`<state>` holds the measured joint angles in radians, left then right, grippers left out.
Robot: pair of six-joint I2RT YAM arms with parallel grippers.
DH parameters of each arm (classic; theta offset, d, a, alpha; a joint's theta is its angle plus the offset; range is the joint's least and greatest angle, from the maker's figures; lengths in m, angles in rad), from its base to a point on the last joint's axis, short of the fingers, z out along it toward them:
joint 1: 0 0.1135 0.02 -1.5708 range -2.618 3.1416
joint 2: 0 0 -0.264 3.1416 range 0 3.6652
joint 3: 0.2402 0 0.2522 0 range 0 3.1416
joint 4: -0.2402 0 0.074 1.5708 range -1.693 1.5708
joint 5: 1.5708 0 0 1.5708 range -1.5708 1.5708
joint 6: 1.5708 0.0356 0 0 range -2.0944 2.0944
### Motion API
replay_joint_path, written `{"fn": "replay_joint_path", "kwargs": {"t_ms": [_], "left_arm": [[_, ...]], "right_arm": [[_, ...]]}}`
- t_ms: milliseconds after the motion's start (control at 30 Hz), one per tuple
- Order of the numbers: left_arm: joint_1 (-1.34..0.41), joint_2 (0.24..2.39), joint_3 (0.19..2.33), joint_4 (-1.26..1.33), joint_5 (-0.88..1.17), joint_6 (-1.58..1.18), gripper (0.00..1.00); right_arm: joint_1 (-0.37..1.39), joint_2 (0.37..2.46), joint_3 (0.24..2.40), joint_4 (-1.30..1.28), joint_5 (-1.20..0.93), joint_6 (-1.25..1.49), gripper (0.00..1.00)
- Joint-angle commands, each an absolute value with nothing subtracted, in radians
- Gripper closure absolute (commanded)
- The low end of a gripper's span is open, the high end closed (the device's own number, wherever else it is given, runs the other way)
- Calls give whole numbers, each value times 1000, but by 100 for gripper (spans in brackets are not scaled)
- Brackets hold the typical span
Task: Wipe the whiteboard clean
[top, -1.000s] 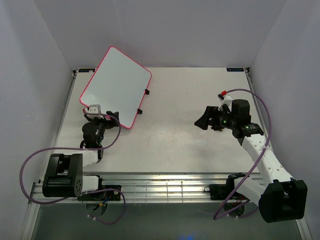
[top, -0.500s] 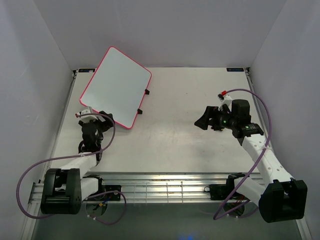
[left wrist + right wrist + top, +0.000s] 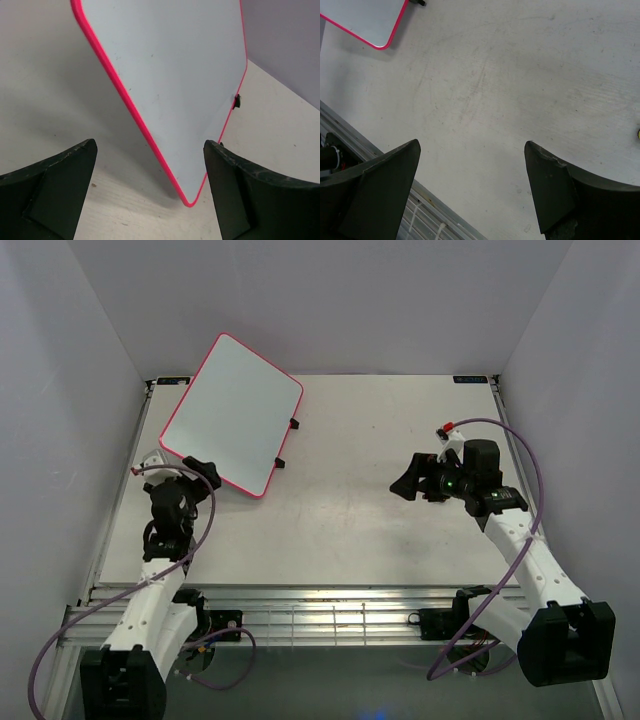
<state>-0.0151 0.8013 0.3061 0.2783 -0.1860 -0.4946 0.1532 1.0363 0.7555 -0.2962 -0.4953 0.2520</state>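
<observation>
Whiteboard (image 3: pixel 232 415) sits propped, tilted, at far-left of bench (image 3: pixel 380 510), just ahead of left claw (image 3: pixel 150 145). Looks thin, stiff, light. Face slick, so guessing it slides or tips on its feet (image 3: pixel 295 423) if shoved. Best hold imo: pinch pink rim near low corner, not face. Left claw spread, empty. Right claw (image 3: pixel 472 144) spread too, empty, well apart from board. Count: one board, two black feet showing, two claws. No writing visible.
</observation>
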Motion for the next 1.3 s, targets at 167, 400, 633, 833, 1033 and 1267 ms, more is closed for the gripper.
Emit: {"fn": "replay_joint_path", "kwargs": {"t_ms": [167, 400, 633, 833, 1033, 1267], "left_arm": [[-17, 678, 760, -397, -2, -379, 2], [-75, 581, 1015, -803, -160, -229, 2], [-196, 526, 1097, -871, -351, -242, 2], [-206, 485, 1065, -845, -388, -268, 2], [-210, 453, 1002, -813, -377, -304, 2], [-210, 457, 992, -807, -356, -307, 2]], "right_arm": [[195, 852, 880, -500, -212, 250, 10], [204, 726, 988, -730, -58, 224, 10], [204, 690, 1103, -911, 78, 212, 10], [204, 658, 1108, -940, 155, 190, 10], [204, 647, 1112, -922, 127, 190, 10], [204, 644, 1109, -904, 163, 186, 10]]}}
